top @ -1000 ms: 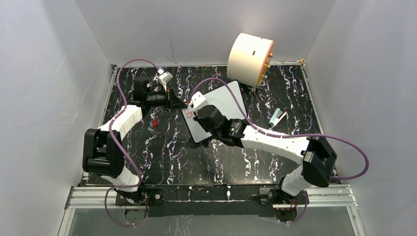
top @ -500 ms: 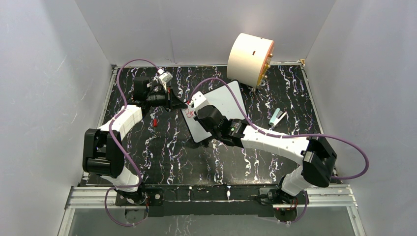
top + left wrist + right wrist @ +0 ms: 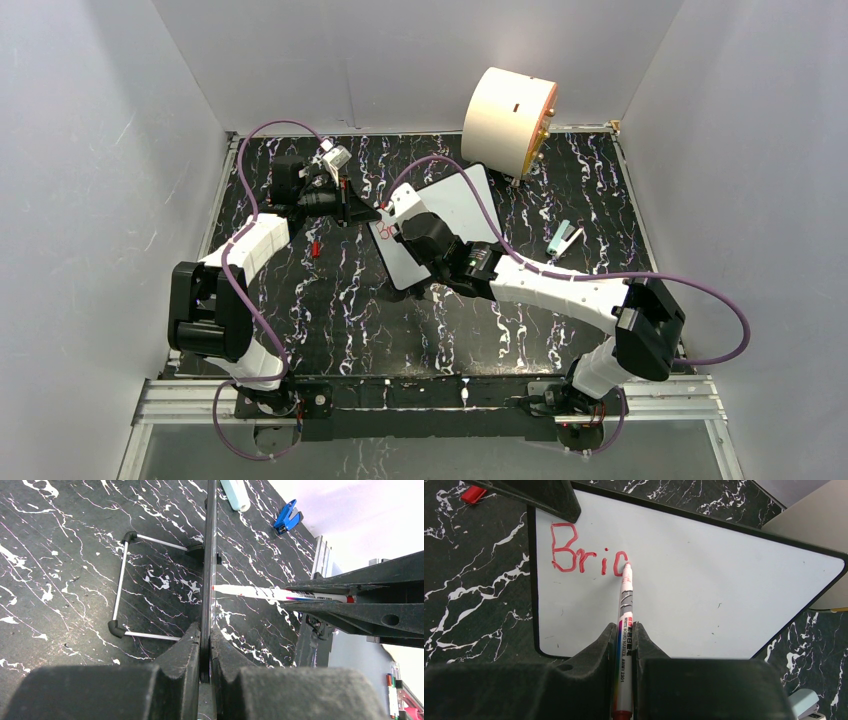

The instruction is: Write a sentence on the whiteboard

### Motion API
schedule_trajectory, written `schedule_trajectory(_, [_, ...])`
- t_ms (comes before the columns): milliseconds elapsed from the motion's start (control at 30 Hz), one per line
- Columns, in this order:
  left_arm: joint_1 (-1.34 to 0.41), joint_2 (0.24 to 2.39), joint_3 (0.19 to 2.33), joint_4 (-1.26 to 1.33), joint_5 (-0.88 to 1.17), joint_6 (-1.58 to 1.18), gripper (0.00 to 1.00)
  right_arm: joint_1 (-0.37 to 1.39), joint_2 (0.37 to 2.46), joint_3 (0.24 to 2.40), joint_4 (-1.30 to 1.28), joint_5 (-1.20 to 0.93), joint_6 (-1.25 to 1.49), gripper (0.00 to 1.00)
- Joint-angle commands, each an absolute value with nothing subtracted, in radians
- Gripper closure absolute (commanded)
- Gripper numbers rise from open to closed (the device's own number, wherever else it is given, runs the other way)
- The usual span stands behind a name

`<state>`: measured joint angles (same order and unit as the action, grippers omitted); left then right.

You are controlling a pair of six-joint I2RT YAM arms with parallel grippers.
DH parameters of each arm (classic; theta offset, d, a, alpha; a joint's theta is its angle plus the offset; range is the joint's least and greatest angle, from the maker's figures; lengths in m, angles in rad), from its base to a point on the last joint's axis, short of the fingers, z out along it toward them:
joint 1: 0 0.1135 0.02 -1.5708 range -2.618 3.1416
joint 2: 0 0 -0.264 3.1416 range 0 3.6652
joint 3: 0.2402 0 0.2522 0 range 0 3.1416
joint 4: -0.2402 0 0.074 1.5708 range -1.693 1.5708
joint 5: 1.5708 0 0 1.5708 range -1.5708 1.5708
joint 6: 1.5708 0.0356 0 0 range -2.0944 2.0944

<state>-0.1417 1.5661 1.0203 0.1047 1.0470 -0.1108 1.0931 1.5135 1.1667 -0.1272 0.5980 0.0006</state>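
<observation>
1. grey-white walls box in a black, white-veined table [image 3: 330, 300]. the whiteboard [image 3: 704, 595] sits near its middle, just in front of a big cream cylinder [image 3: 508, 120]. a wire stand [image 3: 120, 587] shows at its back in the left wrist view.
2. the left fingers [image 3: 187, 645] are clenched on the board's thin black rim near the corner where the writing starts, and look to be steadying it.
3. the right fingers [image 3: 599, 645] are clamped round a marker [image 3: 625, 600]. its tip touches the white face at the end of the last red stroke.
4. the sentence [image 3: 586, 555] so far reads "bric" with a capital b, in red along the upper left of the board. the last shape is a round, open curve, probably the bowl of a letter not yet finished.
5. judged from this, the step in hand is the first word, and most of the task is not yet done. the rest of the board is bare.
6. the next move calls for closing that curve with light, even tip pressure, then shifting rightward along the same line while the left grip holds the board from sliding.
7. the marker's barrel reads "white board marker" beside a rainbow stripe. a smaller line of print below it is too fine to read.
8. a small red piece [image 3: 316, 247], perhaps the cap, lies on the table left of the board.
</observation>
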Motion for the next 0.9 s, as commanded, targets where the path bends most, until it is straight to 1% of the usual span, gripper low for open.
schedule_trajectory(0, [-0.159, 1.585, 1.014, 0.042, 1.027, -0.083, 1.0, 1.084, 1.482, 1.166, -0.045, 0.623, 0.002, 1.0])
schedule_trajectory(867, [-0.159, 1.589, 1.014, 0.041, 1.026, -0.083, 1.0, 1.082, 1.49, 1.163, -0.153, 0.581, 0.028, 1.0])
